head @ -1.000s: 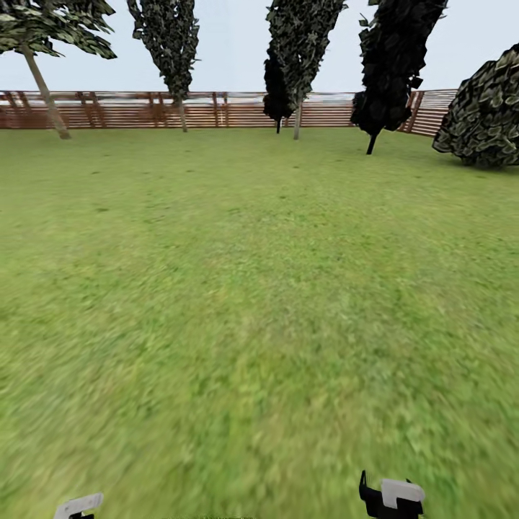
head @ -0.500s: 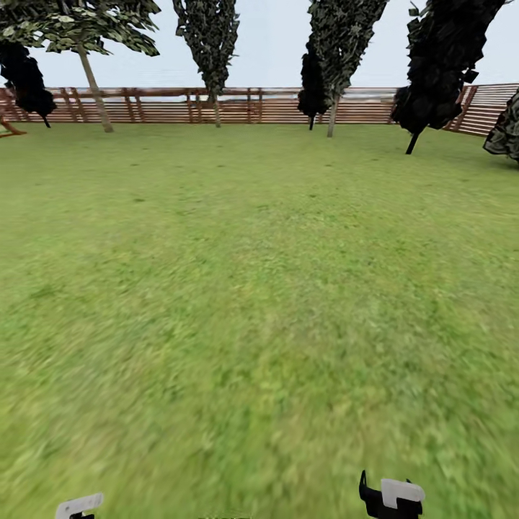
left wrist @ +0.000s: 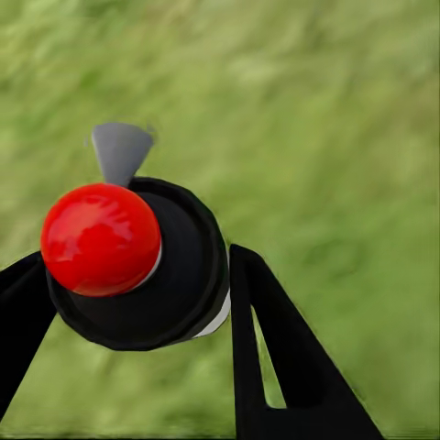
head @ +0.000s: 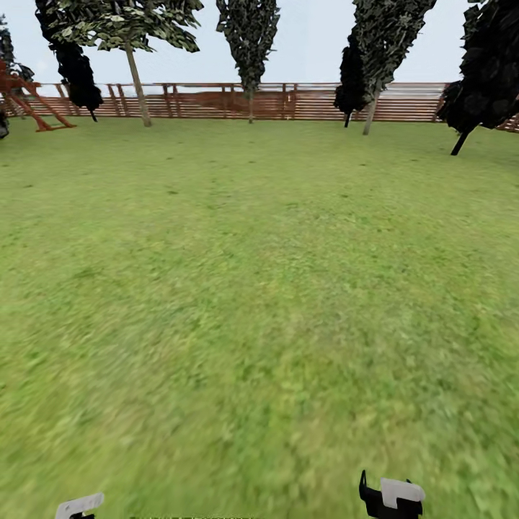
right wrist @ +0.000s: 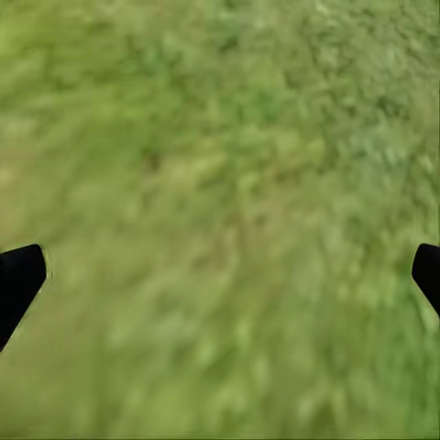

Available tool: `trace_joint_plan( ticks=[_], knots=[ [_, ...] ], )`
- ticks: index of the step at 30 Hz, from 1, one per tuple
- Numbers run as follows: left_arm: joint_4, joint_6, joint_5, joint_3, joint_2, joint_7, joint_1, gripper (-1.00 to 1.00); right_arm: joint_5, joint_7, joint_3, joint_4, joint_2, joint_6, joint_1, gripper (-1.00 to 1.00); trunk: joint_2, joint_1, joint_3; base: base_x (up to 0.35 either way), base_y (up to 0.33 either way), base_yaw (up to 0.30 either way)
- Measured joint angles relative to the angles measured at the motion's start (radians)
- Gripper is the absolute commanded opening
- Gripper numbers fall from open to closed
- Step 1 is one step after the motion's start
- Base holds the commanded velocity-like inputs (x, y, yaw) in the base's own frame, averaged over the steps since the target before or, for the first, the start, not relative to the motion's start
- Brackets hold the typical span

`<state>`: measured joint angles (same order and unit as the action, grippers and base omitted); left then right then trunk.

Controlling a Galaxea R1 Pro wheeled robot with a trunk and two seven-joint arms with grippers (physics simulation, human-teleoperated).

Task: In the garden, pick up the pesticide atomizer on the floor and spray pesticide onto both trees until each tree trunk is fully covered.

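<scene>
The pesticide atomizer [left wrist: 174,266] is a round black body with a red knob and a grey nozzle. It sits between the black fingers of my left gripper [left wrist: 137,302], which is shut on it above the grass. My right gripper [right wrist: 220,275] is open over bare lawn, its fingertips wide apart. In the head view both wrists show at the lower edge, left [head: 78,506] and right [head: 391,497]. Far off by the fence stands a tree [head: 137,90] with a bare pale trunk and leaves at the top. A second pale-trunked tree [head: 370,115] stands at the back right.
Green lawn [head: 259,288] stretches ahead to a brown slat fence [head: 303,104]. Dark columnar trees [head: 249,43] stand along the fence, and another dark one [head: 483,86] stands at the far right. A red wooden frame [head: 29,101] stands at the far left.
The whole head view has swung to the left, so trees and fence slid right in the picture and the red frame came into view. Both arms hold the same pose.
</scene>
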<state>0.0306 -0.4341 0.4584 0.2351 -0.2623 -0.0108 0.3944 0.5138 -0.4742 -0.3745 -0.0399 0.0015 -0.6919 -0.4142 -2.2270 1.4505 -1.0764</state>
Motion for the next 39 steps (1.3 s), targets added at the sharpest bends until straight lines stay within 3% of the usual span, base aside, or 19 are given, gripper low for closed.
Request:
trace_joint_plan(
  ticks=[28,39],
  knots=[
    [-0.002,0.002,0.000,0.001,0.000,0.000,0.000,-1.00,0.000,0.000,0.000,0.000,0.000,0.000,0.000,1.00,0.000,0.000,-0.024,0.003,0.000,0.271],
    [-0.002,0.003,0.002,-0.002,-0.004,0.002,0.000,-1.00,0.001,0.000,0.000,0.000,0.002,0.000,0.001,1.00,0.000,0.000,-0.027,0.325,0.000,0.277]
  ],
)
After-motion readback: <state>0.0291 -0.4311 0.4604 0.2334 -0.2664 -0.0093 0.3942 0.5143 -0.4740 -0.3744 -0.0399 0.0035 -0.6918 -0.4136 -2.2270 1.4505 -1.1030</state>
